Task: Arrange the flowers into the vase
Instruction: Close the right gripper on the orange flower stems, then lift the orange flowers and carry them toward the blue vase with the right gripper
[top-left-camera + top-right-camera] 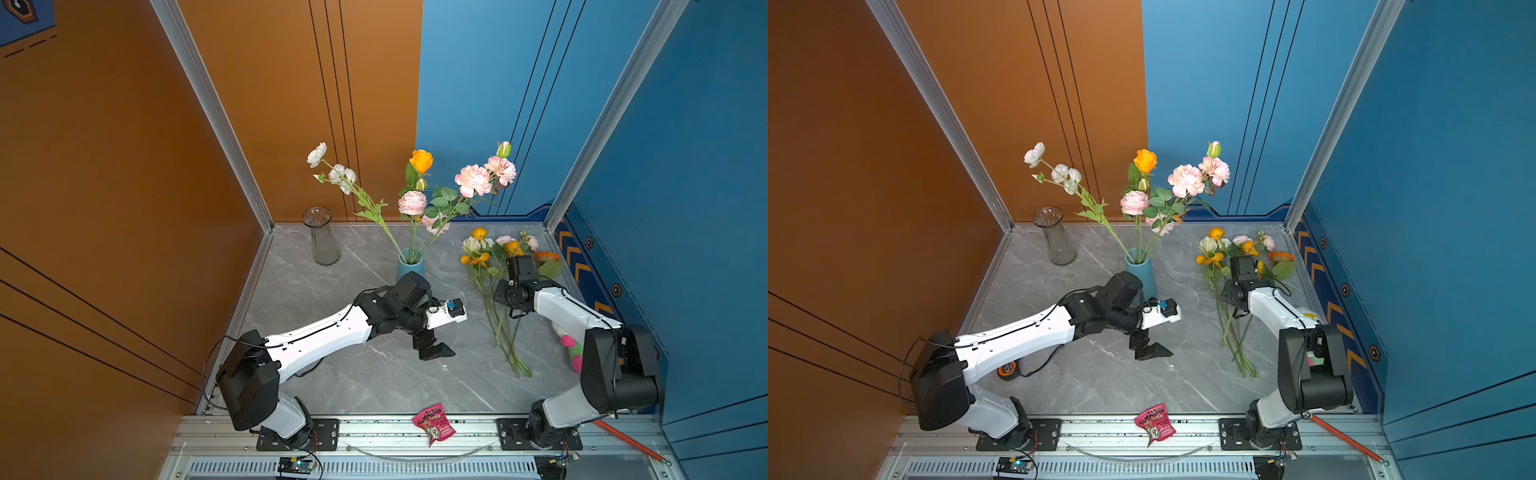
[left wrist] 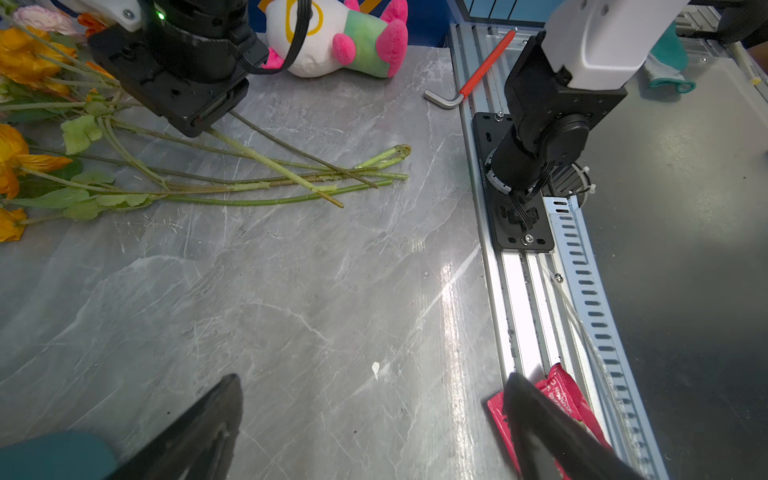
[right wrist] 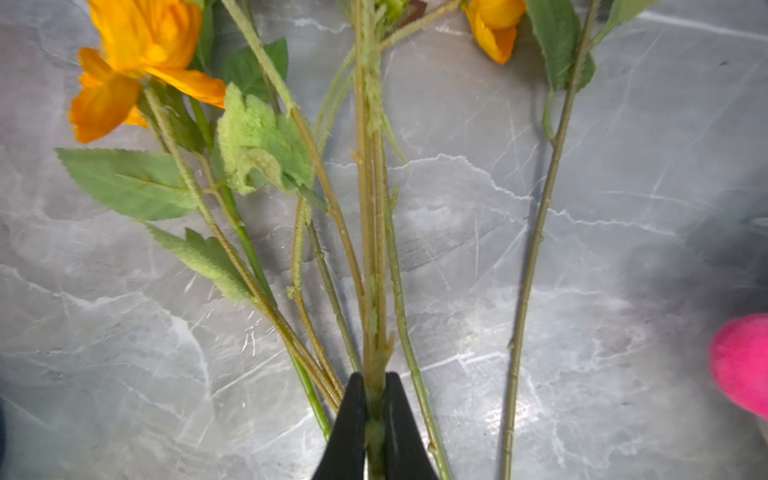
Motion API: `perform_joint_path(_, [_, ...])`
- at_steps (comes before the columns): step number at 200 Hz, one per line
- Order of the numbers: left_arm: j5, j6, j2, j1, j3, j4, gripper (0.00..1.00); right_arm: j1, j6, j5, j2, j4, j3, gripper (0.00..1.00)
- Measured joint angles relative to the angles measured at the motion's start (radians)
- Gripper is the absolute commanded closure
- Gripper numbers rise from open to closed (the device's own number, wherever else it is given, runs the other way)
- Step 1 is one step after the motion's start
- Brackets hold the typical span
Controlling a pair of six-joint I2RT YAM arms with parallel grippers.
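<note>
1. The right gripper [image 3: 375,388] is pinched shut on one green stem [image 3: 373,257]. It grabs around the middle of the stem, with a long bare end left below the fingers. I think this is so the bare end can go into a vase first.
2. That stem is one of the loose flowers [image 1: 500,286]. They lie flat in a pile on the right side of the grey table [image 1: 353,386]. Their stems cross near the ends, so the gripper has to pick out just one. In the right wrist view, other stems lie just beside the held one. One of them could get dragged along.
3. The left gripper [image 1: 433,348] is wide open and holds nothing. It hangs over bare table near the middle, between the blue vase and the pile. Maybe it is ready to help.
4. The blue vase [image 1: 410,266] stands upright toward the back of the table. It holds tall flowers: white blooms [image 1: 340,174], an orange bloom [image 1: 421,161] and pink blooms [image 1: 473,179]. They lean out to the sides because their stems are much longer than the vase.
5. The glass vase [image 1: 321,237] stands at the back left, well apart from the pile. It looks empty.
6. The job looks partly done, since some flowers are in a vase and the pile is not.
</note>
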Motion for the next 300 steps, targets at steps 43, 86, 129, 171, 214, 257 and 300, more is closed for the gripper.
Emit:
perform_joint_path(43, [-0.004, 0.008, 0.0, 0.0, 0.0, -0.004, 0.02, 0.048, -0.026, 0.108, -0.12, -0.086, 0.0, 1.0])
perform_joint_path(86, [-0.011, 0.015, -0.011, 0.002, 0.0, -0.015, 0.02, 0.089, -0.018, 0.191, -0.343, -0.112, -0.006, 1.0])
perform_joint_path(129, [0.021, 0.014, -0.098, 0.078, 0.0, -0.02, 0.02, 0.167, 0.021, 0.285, -0.6, -0.095, -0.06, 1.0])
perform_joint_path(171, [0.122, 0.014, -0.209, 0.256, 0.0, -0.019, 0.02, 0.488, -0.093, 0.571, -0.777, 0.094, -0.14, 1.0])
perform_joint_path(214, [0.248, -0.016, -0.268, 0.448, -0.004, 0.048, 0.02, 0.681, -0.413, 0.79, -0.756, 0.469, -0.177, 1.0])
perform_joint_path(257, [0.343, -0.074, -0.276, 0.605, -0.012, 0.121, 0.02, 0.785, -0.763, 0.875, -0.578, 0.804, -0.083, 1.0])
perform_joint_path(300, [0.397, -0.129, -0.278, 0.645, -0.023, 0.188, 0.02, 0.806, -0.968, 0.972, -0.463, 0.887, 0.06, 1.0])
